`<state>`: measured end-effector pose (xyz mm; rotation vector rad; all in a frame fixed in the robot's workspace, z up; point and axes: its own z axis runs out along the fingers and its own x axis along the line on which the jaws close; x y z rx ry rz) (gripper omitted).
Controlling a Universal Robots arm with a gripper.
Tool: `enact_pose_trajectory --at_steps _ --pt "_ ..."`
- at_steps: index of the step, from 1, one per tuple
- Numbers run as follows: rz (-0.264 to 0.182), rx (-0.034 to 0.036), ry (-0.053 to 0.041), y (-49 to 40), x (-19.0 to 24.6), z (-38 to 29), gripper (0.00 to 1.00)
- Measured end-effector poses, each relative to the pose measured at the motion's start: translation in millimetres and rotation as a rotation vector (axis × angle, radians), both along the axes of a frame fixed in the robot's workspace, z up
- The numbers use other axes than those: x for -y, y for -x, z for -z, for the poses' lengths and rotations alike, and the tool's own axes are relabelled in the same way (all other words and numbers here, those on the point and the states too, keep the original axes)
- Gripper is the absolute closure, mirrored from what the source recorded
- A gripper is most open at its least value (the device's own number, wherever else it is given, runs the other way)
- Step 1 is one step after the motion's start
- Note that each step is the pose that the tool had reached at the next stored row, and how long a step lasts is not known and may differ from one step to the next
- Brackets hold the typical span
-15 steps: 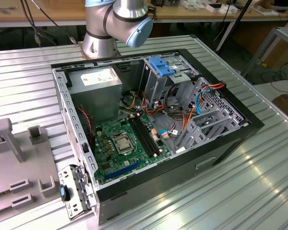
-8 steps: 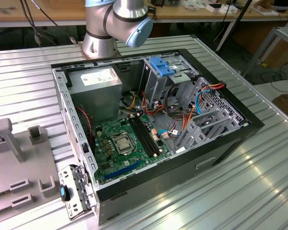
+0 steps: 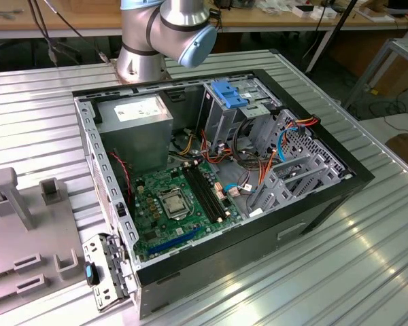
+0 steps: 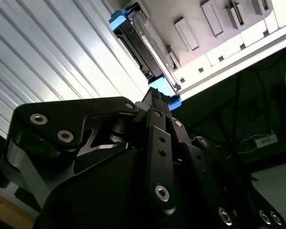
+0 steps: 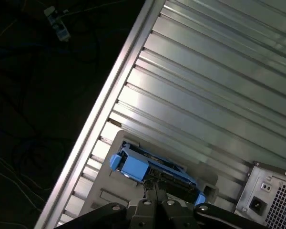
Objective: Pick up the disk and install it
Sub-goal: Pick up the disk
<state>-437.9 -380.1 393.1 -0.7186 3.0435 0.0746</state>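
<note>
The disk (image 4: 135,39) is a dark drive in a bright blue carrier frame, resting on a light grey fixture plate (image 4: 205,28) on the ribbed metal table. In the first wrist view the disk (image 5: 133,166) lies near the table's edge, with the blue frame on its upper side. My gripper (image 4: 157,98) hovers above the disk. In the first wrist view, my gripper (image 5: 155,186) overlaps the disk's middle. It does not touch the disk.
The open computer case (image 3: 211,170) lies on the table (image 3: 367,258), with motherboard, cables and a drive cage carrying a blue bracket (image 3: 228,93). Grey fixture blocks (image 3: 13,197) sit at the exterior view's left. The arm's base (image 3: 143,54) stands behind the case. Beyond the table edge (image 5: 109,100) is dark floor.
</note>
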Motion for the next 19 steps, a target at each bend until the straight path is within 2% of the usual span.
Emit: enact_pose_trajectory --at_steps 8,11,19 --pt "-0.107 0.0000 0.0002 0.8 0.0 0.0 0.89" --pt "-0.172 -0.0001 0.0011 1.3 0.0 0.0 0.89" --pt "-0.285 0.0000 0.0024 2.6 0.0 0.0 0.89"
